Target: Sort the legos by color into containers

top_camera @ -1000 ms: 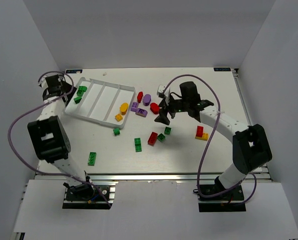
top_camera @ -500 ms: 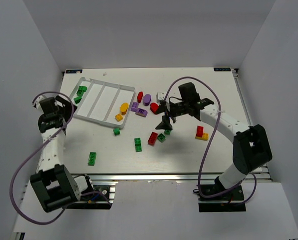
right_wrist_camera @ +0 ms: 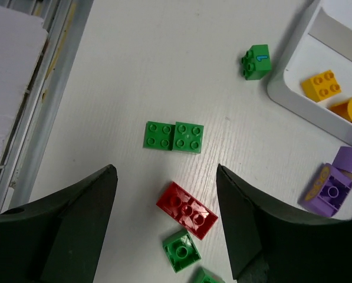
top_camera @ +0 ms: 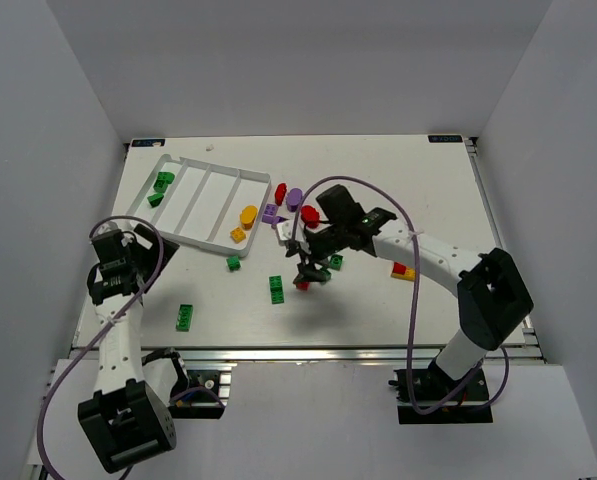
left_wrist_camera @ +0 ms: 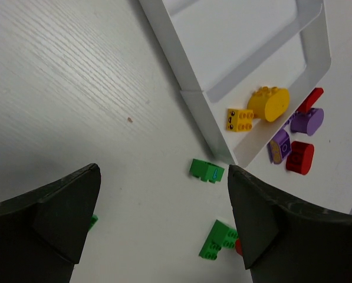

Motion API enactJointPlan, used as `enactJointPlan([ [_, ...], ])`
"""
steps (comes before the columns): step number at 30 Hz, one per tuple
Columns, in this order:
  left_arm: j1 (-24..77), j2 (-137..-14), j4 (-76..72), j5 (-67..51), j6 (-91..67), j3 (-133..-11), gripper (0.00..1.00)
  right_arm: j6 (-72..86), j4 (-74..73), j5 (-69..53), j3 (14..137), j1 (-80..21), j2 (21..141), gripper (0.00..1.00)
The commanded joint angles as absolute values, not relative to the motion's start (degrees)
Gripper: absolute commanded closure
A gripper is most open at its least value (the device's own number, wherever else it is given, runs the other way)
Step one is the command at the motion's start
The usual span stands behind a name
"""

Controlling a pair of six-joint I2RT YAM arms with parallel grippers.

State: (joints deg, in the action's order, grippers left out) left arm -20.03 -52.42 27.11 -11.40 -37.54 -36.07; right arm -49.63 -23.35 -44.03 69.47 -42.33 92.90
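Observation:
The white tray (top_camera: 191,238) holds green bricks (top_camera: 162,183) in its leftmost compartment, and a yellow brick (top_camera: 238,234) and an orange oval (top_camera: 248,215) in its rightmost. My right gripper (top_camera: 311,268) is open over a red brick (right_wrist_camera: 187,210), which lies between the open fingers (right_wrist_camera: 165,174). A green double brick (right_wrist_camera: 173,137) and a small green brick (right_wrist_camera: 181,250) lie beside it. My left gripper (top_camera: 136,256) is open and empty (left_wrist_camera: 163,177) near the table's left side, short of a green brick (left_wrist_camera: 207,171) at the tray's corner (left_wrist_camera: 202,115).
Purple and red pieces (top_camera: 283,205) lie right of the tray. A green brick (top_camera: 185,317) lies near the front left. A red and yellow pair (top_camera: 402,270) sits to the right. Another green brick (top_camera: 234,263) lies below the tray.
My left arm has swung back from the tray's far left end to the near left of the table. My right gripper has moved left and down over the red brick.

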Motion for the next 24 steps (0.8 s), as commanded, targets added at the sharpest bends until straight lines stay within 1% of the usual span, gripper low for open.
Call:
enactJointPlan([
  [1, -20.0, -47.8, 30.8, -15.6, -37.6, -35.3, 0.03, -47.5, -20.4, -35.5, 69.5, -45.7, 95.3, 0.28],
  [7, -20.0, -42.8, 34.9, -14.9, -37.6, -36.0, 0.03, -41.7, -15.6, -27.8, 71.5, -50.0, 99.6, 0.27],
  [10, -20.0, -40.5, 39.4, -12.7, -37.7, -38.0, 0.03, -39.3, -14.2, -24.3, 71.9, -52.1, 101.6, 0.27],
  [15, -20.0, -38.2, 46.4, -6.2, -37.8, -44.2, 0.02, -38.8, -13.1, -25.0, 72.1, -52.5, 103.0, 0.27],
  [21, -20.0, -37.5, 47.7, -7.0, -38.1, -45.6, 0.02, -43.0, -13.1, -25.8, 73.4, -52.5, 106.3, 0.26],
  [24, -20.0, -37.4, 47.9, -7.6, -38.3, -45.3, 0.02, -43.9, -14.2, -26.5, 75.0, -52.6, 108.4, 0.28],
])
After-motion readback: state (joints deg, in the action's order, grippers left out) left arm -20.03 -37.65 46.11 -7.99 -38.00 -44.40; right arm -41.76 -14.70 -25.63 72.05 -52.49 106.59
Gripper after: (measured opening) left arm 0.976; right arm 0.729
